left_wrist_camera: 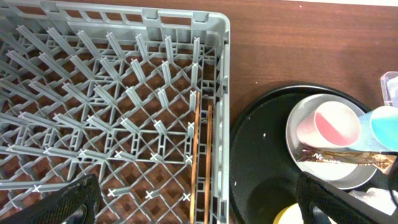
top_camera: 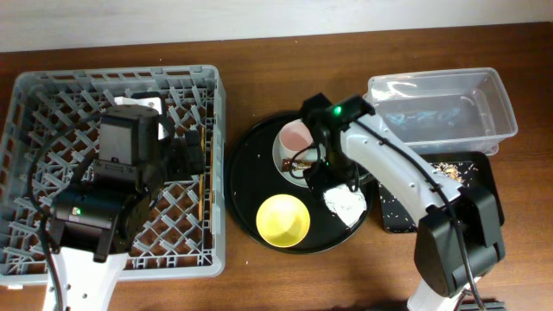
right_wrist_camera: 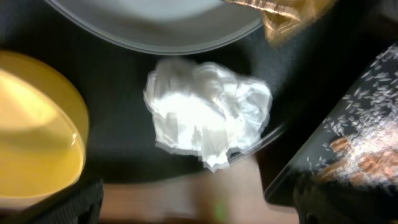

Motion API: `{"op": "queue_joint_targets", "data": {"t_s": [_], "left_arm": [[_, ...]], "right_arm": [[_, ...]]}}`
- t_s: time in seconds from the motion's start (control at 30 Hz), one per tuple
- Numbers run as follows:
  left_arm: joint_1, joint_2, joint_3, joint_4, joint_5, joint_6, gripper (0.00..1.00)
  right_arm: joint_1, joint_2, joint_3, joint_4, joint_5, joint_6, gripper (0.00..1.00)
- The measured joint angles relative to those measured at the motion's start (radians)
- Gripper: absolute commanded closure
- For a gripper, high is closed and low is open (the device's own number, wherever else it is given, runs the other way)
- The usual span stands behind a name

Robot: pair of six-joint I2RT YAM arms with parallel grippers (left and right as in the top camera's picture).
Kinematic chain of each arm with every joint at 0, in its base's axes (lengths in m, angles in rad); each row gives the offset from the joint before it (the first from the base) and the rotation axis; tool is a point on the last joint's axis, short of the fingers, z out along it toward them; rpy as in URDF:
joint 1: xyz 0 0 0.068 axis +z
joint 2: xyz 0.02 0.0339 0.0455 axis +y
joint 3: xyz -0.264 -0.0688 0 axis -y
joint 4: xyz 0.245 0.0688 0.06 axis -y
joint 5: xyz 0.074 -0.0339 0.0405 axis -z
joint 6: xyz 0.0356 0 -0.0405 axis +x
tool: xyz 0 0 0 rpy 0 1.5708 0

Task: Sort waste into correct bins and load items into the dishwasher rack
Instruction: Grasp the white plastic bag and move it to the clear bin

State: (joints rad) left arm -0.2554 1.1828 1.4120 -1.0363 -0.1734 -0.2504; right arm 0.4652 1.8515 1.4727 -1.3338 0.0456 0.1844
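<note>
1. The right gripper (right_wrist_camera: 199, 196) hangs over the crumpled white napkin (right_wrist_camera: 208, 112) with its jaws spread wide and nothing in them. The napkin lies on the round black tray (right_wrist_camera: 118, 106), beside the yellow bowl (right_wrist_camera: 37, 130) and just off the edge of the plate (right_wrist_camera: 161, 25).
2. The napkin looks feather-light and soft, and it will probably squash under the fingers. A pinch across its bunched middle seems a surer hold than a loose edge, which could tear or slip free.
3. The plate carries the pink cup (left_wrist_camera: 336, 127) and the light-blue cup (left_wrist_camera: 385, 127). The brown-and-gold snack wrapper (left_wrist_camera: 342, 158) lies across the plate in front of them.
4. The shallow black tray (top_camera: 479, 173), close beside the round tray, holds beige food scraps (right_wrist_camera: 357, 155) and a scatter of pale crumbs. Reflections on the clear tub (top_camera: 441, 108) behind it make it hard to tell what the blue items inside are.
5. In the left wrist view, the dishwasher rack (left_wrist_camera: 225, 74) shows only the two chopsticks (left_wrist_camera: 202, 155), which lie along the wall nearest the round tray. The left gripper (left_wrist_camera: 196, 190) hovers above the lattice, wide open and empty.
</note>
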Motion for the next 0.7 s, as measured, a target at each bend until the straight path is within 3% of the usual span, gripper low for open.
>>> {"op": "queue_joint_targets", "data": {"t_s": [0.2,0.27,0.3,0.37,0.47,0.57,0.7], "left_arm": [[0.000,0.000,0.000,0.001,0.000,0.000,0.01],[0.000,0.000,0.000,0.000,0.000,0.000,0.01],[0.000,0.000,0.000,0.001,0.000,0.000,0.01],[0.000,0.000,0.000,0.000,0.000,0.000,0.01],[0.000,0.000,0.000,0.000,0.000,0.000,0.01],[0.000,0.000,0.000,0.000,0.000,0.000,0.01],[0.000,0.000,0.000,0.000,0.000,0.000,0.01]], "right_arm": [[0.000,-0.001,-0.241,0.316,0.007,0.000,0.07],[0.000,-0.001,-0.283,0.362,0.007,0.000,0.14],[0.000,-0.001,-0.300,0.370,0.007,0.002,0.22],[0.000,-0.001,-0.303,0.372,0.007,-0.002,0.56],[0.000,-0.001,-0.303,0.357,0.006,0.006,0.80],[0.000,-0.009,-0.290,0.264,0.006,0.001,0.96],[0.000,-0.155,-0.182,0.174,0.015,0.003,0.96]]}}
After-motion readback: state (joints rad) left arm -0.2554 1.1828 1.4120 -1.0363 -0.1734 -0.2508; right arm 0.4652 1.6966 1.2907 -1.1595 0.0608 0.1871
